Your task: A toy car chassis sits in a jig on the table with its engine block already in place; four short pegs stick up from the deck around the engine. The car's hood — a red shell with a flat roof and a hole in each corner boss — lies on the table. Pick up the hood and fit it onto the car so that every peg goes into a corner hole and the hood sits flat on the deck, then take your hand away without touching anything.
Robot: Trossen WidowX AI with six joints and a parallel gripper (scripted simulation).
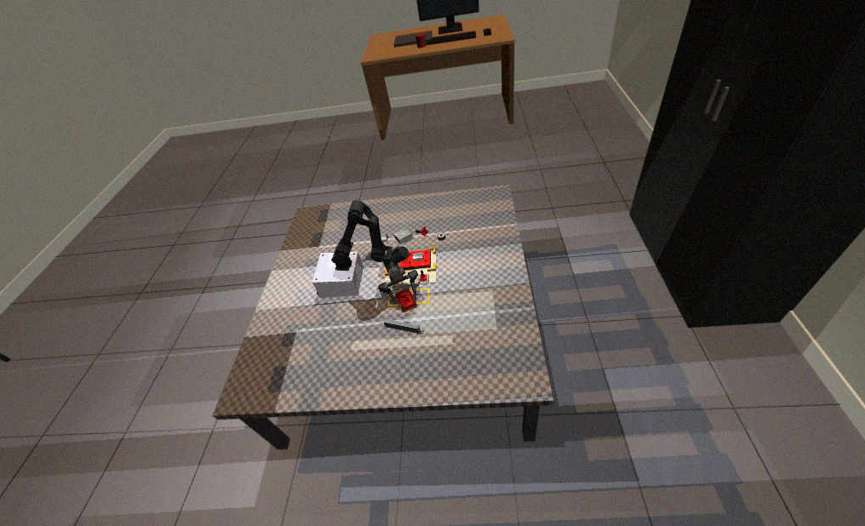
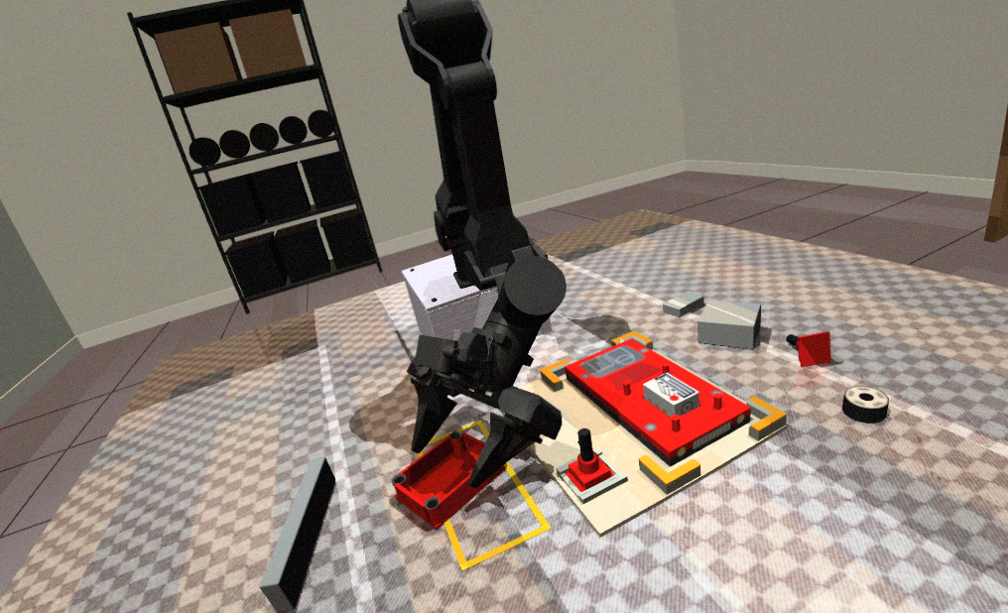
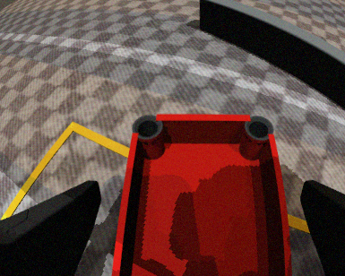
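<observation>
One upturned hood, long axis askew

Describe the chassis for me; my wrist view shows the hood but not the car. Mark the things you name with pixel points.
Observer: The chassis (image 1: 408, 263) (image 2: 630, 403) sits with its four pegs uncovered around the engine block (image 1: 417, 256) (image 2: 670, 393).

Operator: Now name whatever stands between the hood and the chassis. I can't see that from here.

Observer: A red piece with an upright black rod (image 1: 423, 277) (image 2: 588, 471) stands there, on the jig's cream board (image 1: 432, 277) (image 2: 614, 514).
</observation>
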